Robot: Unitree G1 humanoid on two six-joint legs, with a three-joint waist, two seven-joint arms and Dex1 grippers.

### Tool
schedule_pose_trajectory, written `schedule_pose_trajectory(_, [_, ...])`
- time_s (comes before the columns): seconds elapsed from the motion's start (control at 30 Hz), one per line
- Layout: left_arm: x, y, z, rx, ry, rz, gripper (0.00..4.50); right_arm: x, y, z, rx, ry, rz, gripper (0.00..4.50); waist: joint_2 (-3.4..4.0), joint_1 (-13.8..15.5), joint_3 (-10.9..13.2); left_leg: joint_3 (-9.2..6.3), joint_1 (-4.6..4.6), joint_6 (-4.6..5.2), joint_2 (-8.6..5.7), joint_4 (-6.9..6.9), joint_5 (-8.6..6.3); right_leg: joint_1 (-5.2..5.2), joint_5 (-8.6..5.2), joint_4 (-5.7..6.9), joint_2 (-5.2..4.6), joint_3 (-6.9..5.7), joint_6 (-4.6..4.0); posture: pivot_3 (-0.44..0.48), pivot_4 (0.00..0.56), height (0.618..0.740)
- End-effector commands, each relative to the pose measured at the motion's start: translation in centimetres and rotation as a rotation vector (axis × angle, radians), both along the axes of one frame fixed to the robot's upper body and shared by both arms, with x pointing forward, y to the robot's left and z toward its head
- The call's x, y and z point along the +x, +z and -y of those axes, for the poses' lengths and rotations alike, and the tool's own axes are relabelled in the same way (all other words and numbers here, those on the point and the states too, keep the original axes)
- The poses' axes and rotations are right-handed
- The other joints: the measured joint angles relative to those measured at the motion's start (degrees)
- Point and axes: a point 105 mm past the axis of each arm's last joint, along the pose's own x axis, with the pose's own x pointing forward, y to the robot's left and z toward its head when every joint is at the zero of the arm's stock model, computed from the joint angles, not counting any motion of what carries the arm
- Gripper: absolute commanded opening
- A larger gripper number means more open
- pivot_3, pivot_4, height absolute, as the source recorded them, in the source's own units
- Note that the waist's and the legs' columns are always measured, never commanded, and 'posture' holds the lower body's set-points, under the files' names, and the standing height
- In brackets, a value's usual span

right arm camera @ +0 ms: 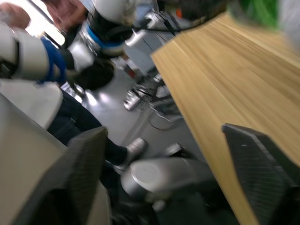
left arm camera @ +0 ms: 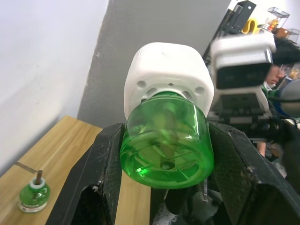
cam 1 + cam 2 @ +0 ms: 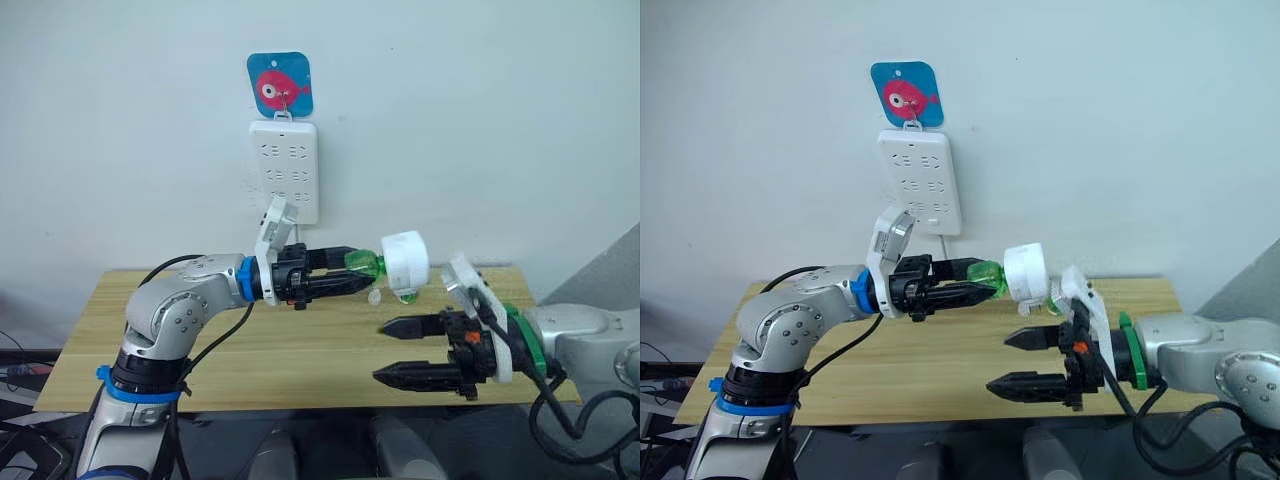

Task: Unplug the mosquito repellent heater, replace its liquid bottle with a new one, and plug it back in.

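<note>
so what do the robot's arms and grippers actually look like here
Both arms are silver-grey metal with rounded joints and loose black cables. The left arm has blue rings at wrist and elbow; the right arm has a green ring at the wrist. The left gripper and the right gripper each have two black tapered fingers and a white wrist camera bracket.
</note>
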Motion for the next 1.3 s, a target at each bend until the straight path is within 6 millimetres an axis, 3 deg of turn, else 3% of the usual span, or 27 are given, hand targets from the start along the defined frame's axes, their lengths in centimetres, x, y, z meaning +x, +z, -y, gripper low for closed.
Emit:
schedule_pose_trajectory(0.03, [-0.4, 1.0, -0.4, -0.013, -0.029, 0.045, 2.35, 1.1, 0.9, 1.4, 0.05, -0.06, 0.135, 2.41, -0.02, 0.0, 0.0, 0.0, 0.0, 0.0, -0.01, 0.0, 0.0, 0.0, 0.0, 0.0, 0.0, 0.0, 0.0, -0.148, 0.084, 0.711])
schedule_pose_trajectory(0.23, [-1.6, 1.1, -1.0, 0.041, -0.149, 0.002, 2.35, 4.7, -0.5, 5.1, -0.047, -0.213, 0.172, 0.19, 0.04, -0.6, -0.1, 0.13, 0.13, 0.0, 0.0, 0.03, 0.01, 0.07, 0.01, 0.02, 0.01, 0.1, 0.01, -0.167, 0.078, 0.711])
schedule_pose_trajectory(0.27, [-1.9, 1.1, -1.1, 0.05, -0.17, -0.003, 2.35, 5.5, -0.7, 5.4, -0.069, -0.227, 0.204, 0.0, 0.04, -0.7, -0.1, 0.14, 0.13, 0.01, 0.01, 0.04, 0.01, 0.08, 0.01, 0.02, 0.01, 0.1, 0.02, -0.168, 0.077, 0.711])
schedule_pose_trajectory(0.37, [-2.3, 1.4, -1.1, 0.06, -0.209, -0.02, 2.35, 7.2, -0.8, 5.5, -0.094, -0.25, 0.255, 0.0, 0.08, -0.9, -0.2, 0.14, 0.14, 0.01, 0.0, 0.05, 0.01, 0.08, 0.02, 0.02, 0.03, 0.12, 0.04, -0.169, 0.076, 0.711])
schedule_pose_trajectory(0.47, [-2.3, 1.4, -1.1, 0.061, -0.214, -0.024, 2.35, 7.6, -0.2, 4.0, -0.061, -0.191, 0.28, 0.0, 0.1, -1.2, -0.2, 0.09, 0.11, 0.01, 0.0, 0.0, 0.01, 0.05, 0.02, 0.02, 0.03, 0.09, 0.04, -0.165, 0.074, 0.711])
schedule_pose_trajectory(0.83, [-0.6, 1.6, -0.7, 0.017, -0.088, 0.006, 2.35, 3.7, 3.3, -0.9, 0.13, 0.011, 0.221, 0.0, 0.13, -1.4, -0.3, -0.16, 0.05, 0.0, -0.02, 0.03, 0.01, 0.1, 0.03, 0.03, -0.03, -0.1, 0.02, -0.161, 0.073, 0.711])
schedule_pose_trajectory(1.3, [0.3, -0.4, -0.7, 0.134, -0.047, 0.079, 2.35, 3.2, 6.4, -1.4, 0.245, -0.001, 0.166, 0.0, 0.12, -1.7, -0.3, -0.13, 0.08, 0.0, -0.02, 0.03, 0.02, 0.14, 0.03, 0.02, -0.02, -0.09, 0.02, -0.17, 0.071, 0.711])
